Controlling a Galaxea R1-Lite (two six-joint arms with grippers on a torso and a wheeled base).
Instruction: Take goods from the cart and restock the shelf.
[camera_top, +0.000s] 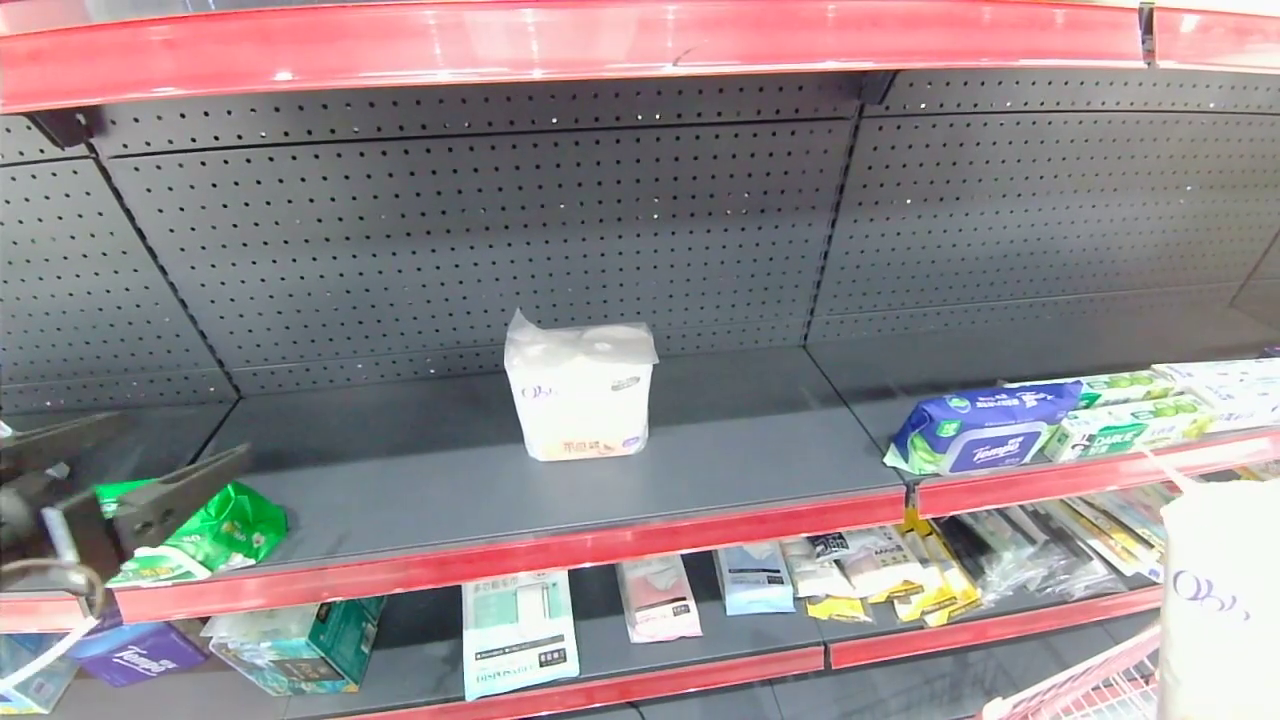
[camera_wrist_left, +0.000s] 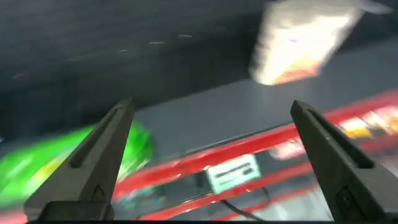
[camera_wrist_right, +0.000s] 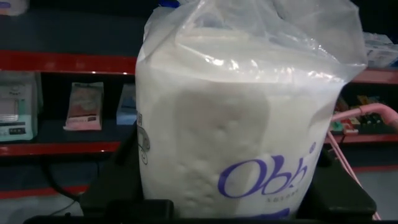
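White plastic wrapped the pack of paper rolls (camera_wrist_right: 249, 124), clamped in the right pincer (camera_wrist_right: 227, 186) low at the right, just above the rim of the pink cart (camera_top: 1090, 690). A second pack (camera_top: 580, 390) of the same kind stood upright mid-way along the dark shelf (camera_top: 400, 470), well apart from other goods. The left pincer (camera_top: 187, 433), jaws wide apart and holding nothing, hung at the shelf's left end, just beside a green packet (camera_top: 215, 535) lying at the red front edge. A blue wet-wipes pack (camera_top: 975, 428) and toothpaste boxes (camera_top: 1130, 425) lay on the shelf to the right.
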